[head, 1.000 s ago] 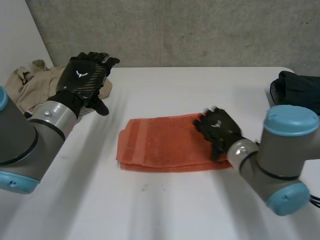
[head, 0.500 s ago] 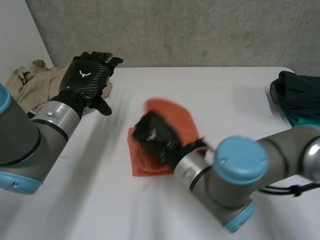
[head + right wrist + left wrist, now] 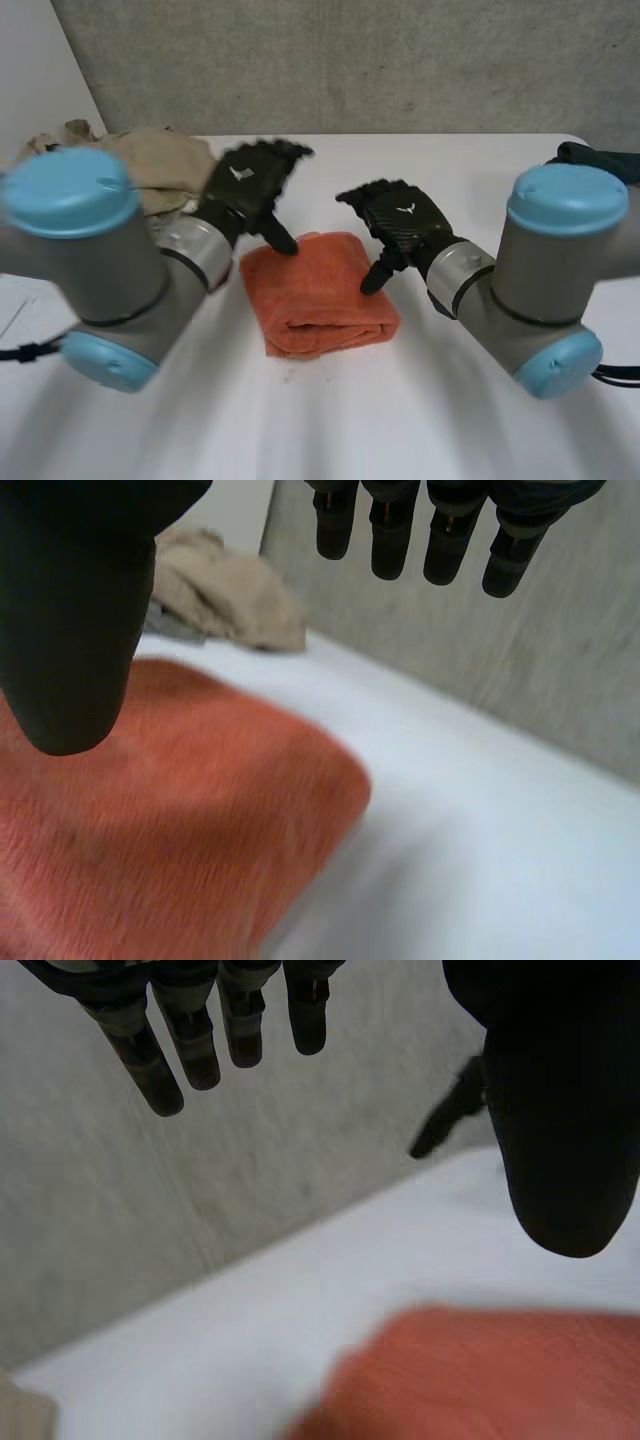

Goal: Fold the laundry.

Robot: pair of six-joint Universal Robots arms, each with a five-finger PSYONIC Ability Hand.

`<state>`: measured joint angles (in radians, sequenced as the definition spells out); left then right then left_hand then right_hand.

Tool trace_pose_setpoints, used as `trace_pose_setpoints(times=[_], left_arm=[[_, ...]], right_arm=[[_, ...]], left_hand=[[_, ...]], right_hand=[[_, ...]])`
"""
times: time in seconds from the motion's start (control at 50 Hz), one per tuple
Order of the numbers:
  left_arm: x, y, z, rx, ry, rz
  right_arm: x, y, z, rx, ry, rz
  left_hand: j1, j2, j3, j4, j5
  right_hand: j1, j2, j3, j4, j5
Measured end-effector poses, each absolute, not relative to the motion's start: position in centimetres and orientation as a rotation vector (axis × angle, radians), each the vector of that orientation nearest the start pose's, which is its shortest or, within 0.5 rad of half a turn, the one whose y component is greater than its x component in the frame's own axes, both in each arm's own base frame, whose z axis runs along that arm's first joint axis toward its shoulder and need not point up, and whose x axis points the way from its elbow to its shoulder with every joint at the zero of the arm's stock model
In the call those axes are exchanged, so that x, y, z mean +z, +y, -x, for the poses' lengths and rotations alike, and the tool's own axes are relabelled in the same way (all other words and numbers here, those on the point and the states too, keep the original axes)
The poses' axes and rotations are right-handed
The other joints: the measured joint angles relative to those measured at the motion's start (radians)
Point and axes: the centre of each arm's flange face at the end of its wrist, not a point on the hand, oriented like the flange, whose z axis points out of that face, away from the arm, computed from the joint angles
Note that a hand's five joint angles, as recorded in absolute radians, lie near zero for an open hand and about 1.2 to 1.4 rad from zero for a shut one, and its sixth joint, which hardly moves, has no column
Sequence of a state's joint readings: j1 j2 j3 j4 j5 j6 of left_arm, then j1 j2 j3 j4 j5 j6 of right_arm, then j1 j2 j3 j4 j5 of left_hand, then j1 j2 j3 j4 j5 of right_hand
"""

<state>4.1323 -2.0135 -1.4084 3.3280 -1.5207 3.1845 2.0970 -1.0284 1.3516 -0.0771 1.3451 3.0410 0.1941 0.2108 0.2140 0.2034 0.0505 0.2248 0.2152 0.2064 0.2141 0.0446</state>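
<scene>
The orange towel (image 3: 322,295) lies at the middle of the white table (image 3: 450,165), already doubled into a thick, compact bundle with a rounded fold along its near edge. The left hand (image 3: 250,180) hangs over the towel's far left corner and the right hand (image 3: 405,222) over its right side. Each has its fingers straight and spread well away from the thumb, and neither holds anything. In the head view both thumbs point down at the cloth, but whether the tips touch it cannot be told. The wrist views look along each open palm onto orange pile just beneath. A heap of beige clothes (image 3: 155,160) waits at the far left of the table and a dark garment (image 3: 605,160) at the far right, both well apart from the towel. The fold itself looks made, so the step in hand seems to be settling the bundle. The near fold is puffy and the far layers do not sit quite square, so it would pay to come down with flat fingers rather than thumb tips. One hand should pin a side while the other smooths from the fold toward the far edge. A sideways drag risks sliding the top layer off or skating the whole towel across the slick table.
</scene>
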Motion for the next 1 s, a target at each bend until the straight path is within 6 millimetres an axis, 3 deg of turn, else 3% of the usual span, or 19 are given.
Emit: trace_pose_setpoints(times=[0.14, 0.24, 0.36, 0.46, 0.58, 0.62, 0.72, 0.86, 1.0], left_arm=[[16.4, -24.7, 33.3, -1.937, 2.632, -0.782], [13.4, -24.2, 32.7, -1.747, 2.663, -0.789], [12.3, -24.2, 32.3, -1.666, 2.689, -0.830], [15.1, -25.8, 31.8, -1.775, 2.645, -0.815], [20.8, -27.2, 31.5, -2.019, 2.527, -0.859], [23.5, -27.2, 31.9, -2.152, 2.465, -0.944], [26.9, -26.4, 33.2, -2.337, 2.390, -1.193], [28.2, -24.5, 34.5, -2.399, 2.394, -1.590], [27.9, -23.9, 34.9, -2.373, 2.426, -1.723]], right_arm=[[15.5, -28.0, -33.8, -1.403, 2.144, 0.907], [13.5, -28.6, -34.2, -1.366, 2.170, 0.975], [13.5, -28.9, -34.2, -1.447, 2.164, 1.122], [15.6, -28.9, -33.7, -1.612, 2.133, 1.263], [17.6, -27.6, -33.3, -1.814, 2.036, 1.361], [17.9, -25.9, -33.5, -1.875, 1.963, 1.390], [16.9, -22.0, -33.9, -1.889, 1.854, 1.430], [13.8, -19.6, -33.9, -1.805, 1.815, 1.477], [11.0, -20.2, -34.4, -1.794, 1.801, 1.494]], left_hand=[[0.000, 0.000, 0.000, 0.000, 0.000], [0.000, 0.000, 0.000, 0.000, 0.000], [0.000, 0.000, 0.000, 0.000, 0.000], [0.000, 0.000, 0.000, 0.000, 0.000], [-0.003, 0.000, 0.000, 0.000, 0.000], [-0.003, 0.000, 0.000, 0.000, 0.000], [-0.003, 0.000, 0.000, 0.000, 0.000], [-0.003, 0.000, 0.000, 0.000, 0.000], [-0.003, 0.000, 0.000, 0.000, 0.000]], right_hand=[[0.000, 0.000, 0.000, 0.000, 0.000], [0.000, 0.000, 0.000, 0.000, 0.000], [0.000, 0.000, 0.000, 0.000, 0.000], [0.000, 0.000, 0.000, 0.000, 0.000], [0.000, 0.000, 0.000, 0.000, 0.000], [0.000, 0.000, 0.000, 0.000, 0.000], [0.000, 0.000, 0.000, 0.000, 0.000], [0.000, 0.000, 0.000, 0.000, 0.000], [0.000, 0.000, 0.000, 0.000, 0.000]])
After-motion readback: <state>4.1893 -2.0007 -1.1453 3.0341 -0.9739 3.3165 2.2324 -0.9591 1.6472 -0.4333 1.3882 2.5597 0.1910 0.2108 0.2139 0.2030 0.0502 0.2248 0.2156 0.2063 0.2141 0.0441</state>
